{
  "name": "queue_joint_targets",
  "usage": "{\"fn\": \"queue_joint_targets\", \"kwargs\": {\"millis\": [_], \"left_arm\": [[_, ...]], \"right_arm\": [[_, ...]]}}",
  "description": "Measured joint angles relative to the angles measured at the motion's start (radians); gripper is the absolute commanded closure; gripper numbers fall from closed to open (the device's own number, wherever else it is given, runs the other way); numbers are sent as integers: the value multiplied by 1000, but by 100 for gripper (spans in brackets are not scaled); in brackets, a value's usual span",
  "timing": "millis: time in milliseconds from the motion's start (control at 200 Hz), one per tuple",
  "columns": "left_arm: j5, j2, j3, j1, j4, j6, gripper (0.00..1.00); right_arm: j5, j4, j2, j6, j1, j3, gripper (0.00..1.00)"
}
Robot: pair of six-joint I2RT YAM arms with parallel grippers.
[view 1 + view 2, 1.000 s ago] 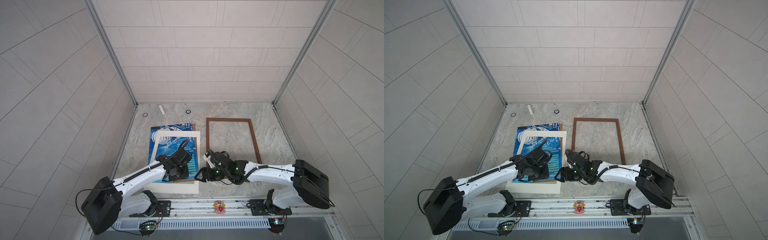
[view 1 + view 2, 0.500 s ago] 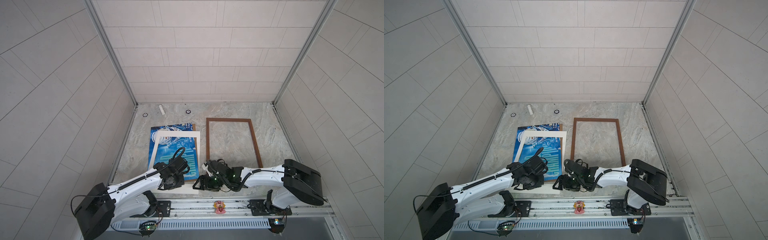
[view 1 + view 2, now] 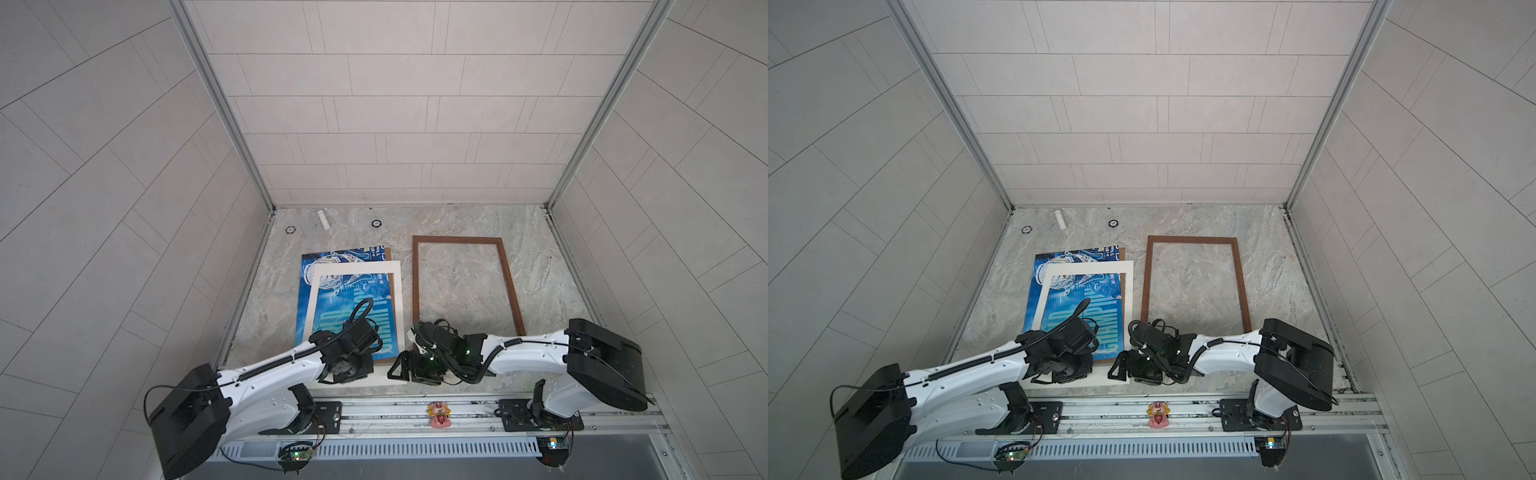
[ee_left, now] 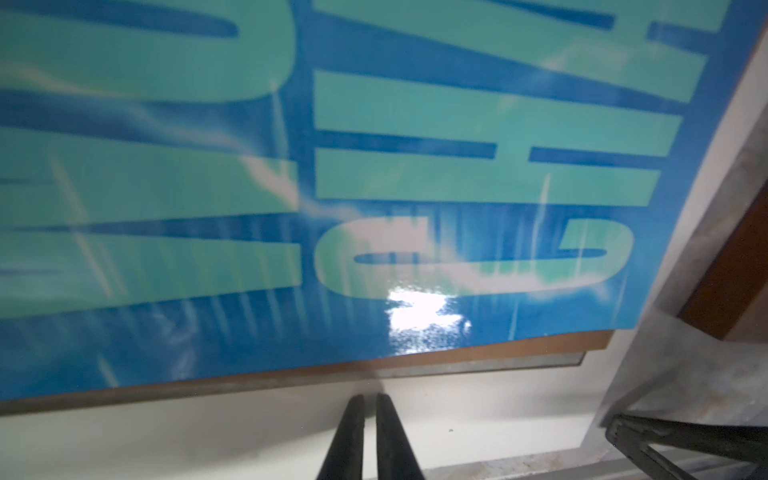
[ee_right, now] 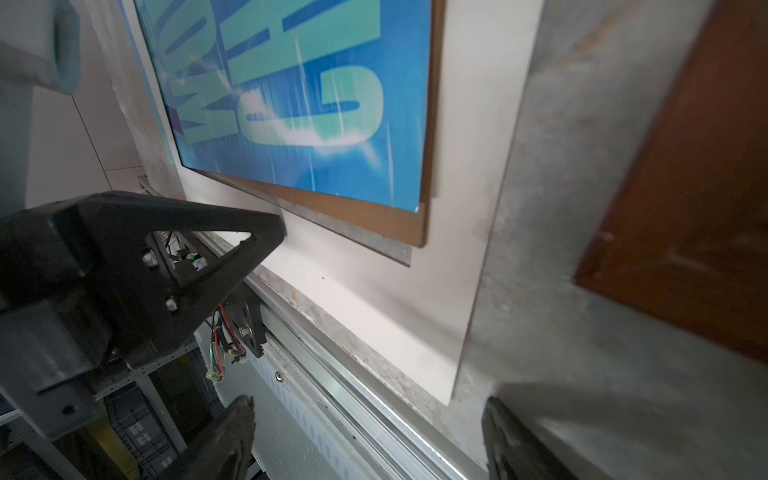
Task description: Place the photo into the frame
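The photo point(image 3: 1059, 307) shows teal letters reading "CHAMPI".

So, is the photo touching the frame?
Apart. In a top view the photo lies left of the frame, with one side of the mat and a strip of bare table between them.

Your grey marbled tabletop point(image 3: 536, 232) carries the frame point(image 3: 457, 238) lying flat, the cream mat point(image 3: 353, 269) just beside it, and a white cylinder point(image 3: 323, 219) and two dark rings point(image 3: 376, 223) at the back.
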Motion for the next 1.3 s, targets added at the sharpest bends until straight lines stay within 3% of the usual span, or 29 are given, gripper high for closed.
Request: {"fn": "queue_joint_targets", "kwargs": {"millis": [565, 1301], "left_arm": [[49, -7, -31, -14, 106, -19, 88], [95, 4, -64, -14, 219, -35, 90]], "right_arm": [[48, -49, -39, -20, -34, -23, 14], [29, 185, -36, 68, -48, -82, 16]]}}
